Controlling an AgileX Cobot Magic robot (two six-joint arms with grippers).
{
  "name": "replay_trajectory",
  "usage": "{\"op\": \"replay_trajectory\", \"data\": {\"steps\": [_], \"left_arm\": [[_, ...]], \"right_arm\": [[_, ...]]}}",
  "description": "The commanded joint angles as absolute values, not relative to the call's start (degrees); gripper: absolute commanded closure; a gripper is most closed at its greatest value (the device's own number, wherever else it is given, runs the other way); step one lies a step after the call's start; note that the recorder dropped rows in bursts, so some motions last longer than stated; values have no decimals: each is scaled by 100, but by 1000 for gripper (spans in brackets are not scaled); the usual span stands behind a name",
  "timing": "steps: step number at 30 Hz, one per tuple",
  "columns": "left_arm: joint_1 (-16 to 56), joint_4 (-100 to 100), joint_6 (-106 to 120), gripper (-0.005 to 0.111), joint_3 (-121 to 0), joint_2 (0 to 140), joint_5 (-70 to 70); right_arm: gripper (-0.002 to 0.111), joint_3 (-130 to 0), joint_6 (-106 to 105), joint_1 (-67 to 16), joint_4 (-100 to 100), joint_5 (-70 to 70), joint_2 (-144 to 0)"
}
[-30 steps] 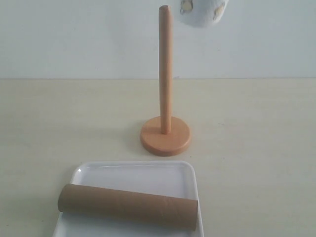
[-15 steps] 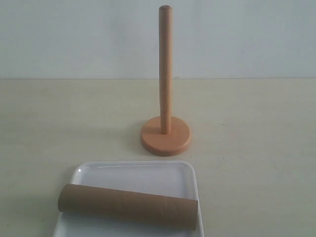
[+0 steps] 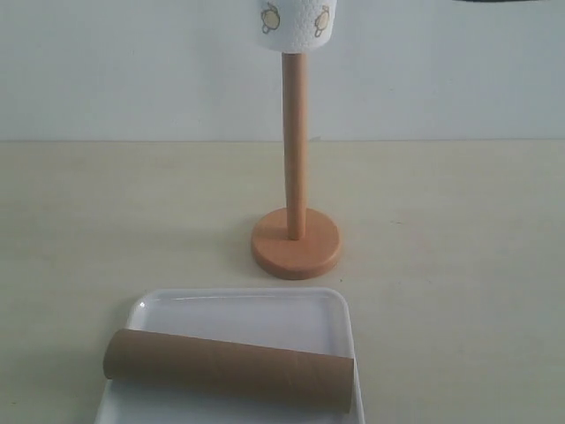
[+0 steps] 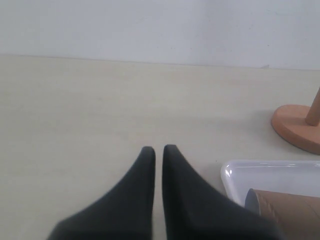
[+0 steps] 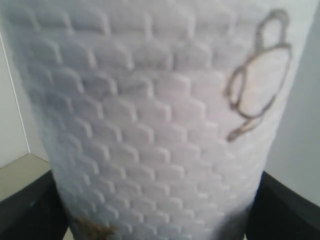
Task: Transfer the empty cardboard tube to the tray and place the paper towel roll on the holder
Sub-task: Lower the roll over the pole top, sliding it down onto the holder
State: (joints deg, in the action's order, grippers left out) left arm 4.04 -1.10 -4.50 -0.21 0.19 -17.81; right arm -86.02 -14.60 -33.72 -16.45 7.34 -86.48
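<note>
Progress, part 1: empty cardboard tube (image 3: 229, 369) lying on its side across tray (image 3: 238, 300), toward front rim; judged done; tube ends reach about to tray's side rims, so liable to roll or overhang if knocked.

Progress, part 2: paper towel roll (image 3: 296, 25) upright, high at top of ext. view, lower end at tip of holder (image 3: 296, 159); rod tip hidden by roll, so cannot tell whether already inside core; nowhere near disc base; judged underway, w/ lowering down the rod and release left.

Right tool (image 5: 157, 220): spread wide, black fingers (image 5: 282, 210) on both sides of roll, holding it.

Left tool (image 4: 157, 150): closed, nothing in it; low over bare bench (image 4: 75, 100), near tray corner, well apart from holder.

Room: whole rod below roll free; bench round disc base bare on every side; tray w/ tube in front of base, apart from it, not in descent path; no obstacle seen near rod.

Edges: slim rod vs. narrow core; roll prob. needs keeping plumb, else snag at tip or holder pushed over.
</note>
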Motion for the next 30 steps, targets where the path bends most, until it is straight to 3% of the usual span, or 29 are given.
{"op": "replay_trajectory", "data": {"steps": [1, 11, 23, 30], "left_arm": [[394, -98, -490, 102, 0, 0, -1775], [394, -98, -490, 102, 0, 0, -1775], [394, -98, -490, 102, 0, 0, -1775], [394, -98, -490, 102, 0, 0, -1775]], "right_arm": [[107, -8665, -1568, -3373, -1619, 492, -8720], [107, -8563, -1499, -3373, -1619, 692, -9022], [107, -6648, -1181, -3373, -1632, -1444, -9054], [107, -6176, -1168, -3373, -1632, -1776, -9136]]}}
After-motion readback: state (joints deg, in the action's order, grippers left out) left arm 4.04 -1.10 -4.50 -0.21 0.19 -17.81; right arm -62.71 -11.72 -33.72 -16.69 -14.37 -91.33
